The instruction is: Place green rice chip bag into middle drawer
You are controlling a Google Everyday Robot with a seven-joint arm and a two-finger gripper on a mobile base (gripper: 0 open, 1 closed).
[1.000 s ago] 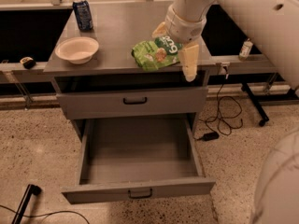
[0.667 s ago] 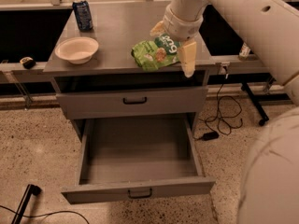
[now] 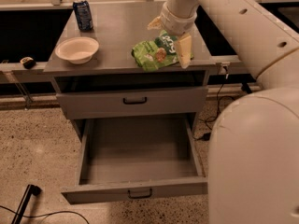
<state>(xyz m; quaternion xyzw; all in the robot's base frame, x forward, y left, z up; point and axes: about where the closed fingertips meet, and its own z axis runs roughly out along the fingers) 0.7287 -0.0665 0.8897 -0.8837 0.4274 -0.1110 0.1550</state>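
The green rice chip bag [image 3: 156, 54] lies on the grey cabinet top [image 3: 121, 31], near its front right edge. My gripper [image 3: 169, 37] hangs from the white arm right over the bag's right end. Its two tan fingers are spread, one behind the bag [image 3: 154, 23] and one at the bag's front right [image 3: 183, 50], so the bag's right end sits between them. The open drawer [image 3: 140, 148] is the lowest one. It is pulled out wide toward me and nothing lies in it. The drawer above it [image 3: 134, 101] is closed.
A white bowl [image 3: 77, 49] sits at the left of the cabinet top and a blue can [image 3: 83, 14] stands at the back left. My white arm and body [image 3: 252, 139] fill the right side. A black cable [image 3: 28, 204] lies on the speckled floor at the lower left.
The gripper has shifted slightly back and left, closer around the bag's right end. The bag, bowl, can and drawer have not moved.
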